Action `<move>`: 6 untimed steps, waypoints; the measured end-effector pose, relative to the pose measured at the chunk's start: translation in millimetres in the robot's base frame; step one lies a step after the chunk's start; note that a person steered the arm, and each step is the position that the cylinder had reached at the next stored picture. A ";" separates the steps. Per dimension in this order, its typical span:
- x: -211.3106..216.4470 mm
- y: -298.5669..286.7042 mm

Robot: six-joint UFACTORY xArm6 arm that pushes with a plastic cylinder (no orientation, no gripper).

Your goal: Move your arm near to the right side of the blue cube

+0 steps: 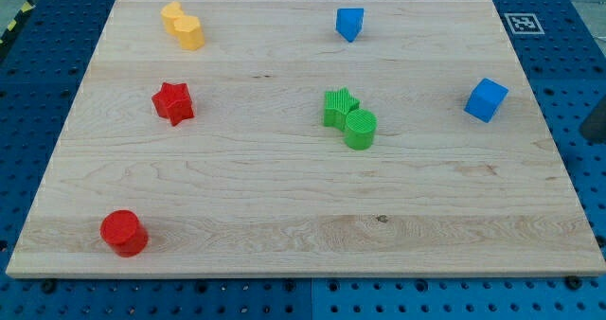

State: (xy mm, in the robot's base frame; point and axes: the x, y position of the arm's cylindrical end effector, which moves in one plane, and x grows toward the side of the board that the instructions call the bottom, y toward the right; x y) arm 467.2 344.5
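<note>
The blue cube [486, 99] sits near the right edge of the wooden board [284, 197], in the upper half of the view. A dark shape at the view's right border looks like the lower end of my rod. Its tip [587, 135] is off the board, to the right of the blue cube and slightly below it, about a hundred pixels away. Most of the rod is cut off by the frame edge.
A second, smaller blue block [349, 23] lies at the top centre. A green star [339, 106] touches a green cylinder [361, 129] mid-board. A yellow block [183, 25] is top left, a red star [173, 102] left, a red cylinder [124, 232] bottom left. A printed marker [522, 23] is top right.
</note>
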 end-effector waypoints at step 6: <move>-35.8 -77.1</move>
